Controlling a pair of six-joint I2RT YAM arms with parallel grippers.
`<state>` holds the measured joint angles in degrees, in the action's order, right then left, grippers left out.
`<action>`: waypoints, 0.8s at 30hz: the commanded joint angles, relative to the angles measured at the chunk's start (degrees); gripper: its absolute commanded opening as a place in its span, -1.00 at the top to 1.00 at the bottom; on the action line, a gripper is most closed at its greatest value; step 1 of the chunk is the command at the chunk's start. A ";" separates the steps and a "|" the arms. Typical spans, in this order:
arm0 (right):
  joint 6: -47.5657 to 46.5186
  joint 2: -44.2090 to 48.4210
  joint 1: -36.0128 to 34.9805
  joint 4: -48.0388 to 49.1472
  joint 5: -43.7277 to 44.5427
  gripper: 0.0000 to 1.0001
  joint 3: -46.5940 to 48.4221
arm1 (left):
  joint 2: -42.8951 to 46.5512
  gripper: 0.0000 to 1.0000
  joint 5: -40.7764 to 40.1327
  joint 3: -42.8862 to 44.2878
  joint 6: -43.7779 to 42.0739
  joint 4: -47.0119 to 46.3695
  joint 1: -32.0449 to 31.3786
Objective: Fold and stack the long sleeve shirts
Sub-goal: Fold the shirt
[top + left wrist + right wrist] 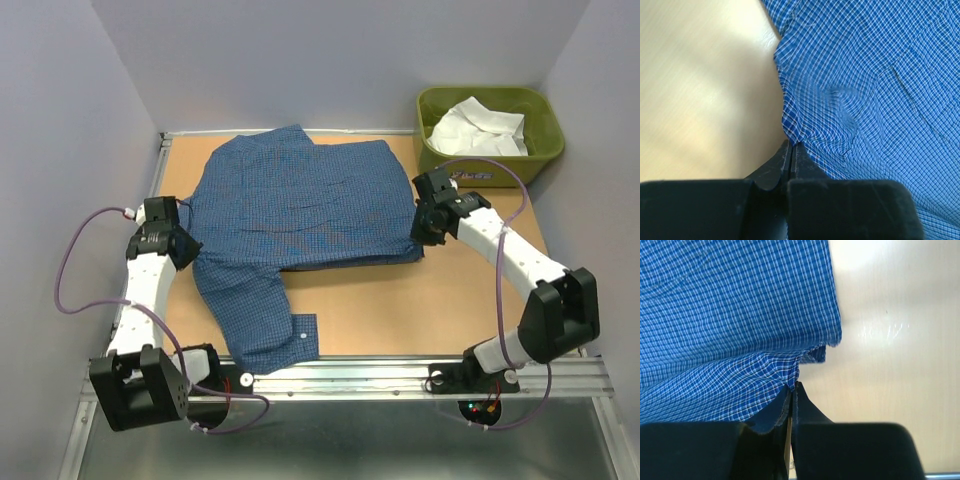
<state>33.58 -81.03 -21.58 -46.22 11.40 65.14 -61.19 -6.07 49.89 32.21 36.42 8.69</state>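
The left gripper (pixel 791 145) is clenched, its two black fingers pressed flat together with a small pucker of the blue shirt (pixel 880 100) caught at their tips. From that pinch the fine check cloth fans out ahead of the jaws and to their right, creased in a few soft ridges, while to their left lies the bare, pale table (pixel 705 90). The right gripper (pixel 794 385) is likewise closed tight, nipping a gathered corner of the same shirt's edge between its tips. Here the cloth spreads ahead and to the left of the jaws, a small fold of the hem curls just beyond the tips, and bare table shows to the right. Seen from above, the shirt lies on the table with its near edge held up between the two grippers, each one holding it at one side edge, with the collar end lying to the left. One long sleeve (pixel 255 310) runs from just beside the left jaws back toward the near edge of the table, its cuff lying close to the metal rail. Beyond the right jaws, at the far right corner and apart from the blue cloth, sits an olive-green tub (pixel 545 150) with the white shirt (pixel 475 128) crumpled inside it.
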 commanded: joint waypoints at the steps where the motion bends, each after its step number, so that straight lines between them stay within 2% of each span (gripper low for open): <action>1: -2.21 -3.95 -0.39 1.39 3.81 0.99 4.99 | -3.84 1.00 -0.79 3.98 -1.62 -5.04 0.01; 13: -4.31 -16.78 0.05 3.15 7.59 0.99 15.71 | -16.32 1.00 -0.18 11.54 -1.53 -9.70 0.01; 24: -4.76 -23.64 0.75 5.52 8.64 0.97 18.18 | -24.15 0.96 2.46 12.43 -1.18 -12.78 0.10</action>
<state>29.52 -103.59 -21.67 -42.81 17.69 79.68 -84.66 -4.14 60.58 31.35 25.50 8.69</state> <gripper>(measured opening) 0.022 0.062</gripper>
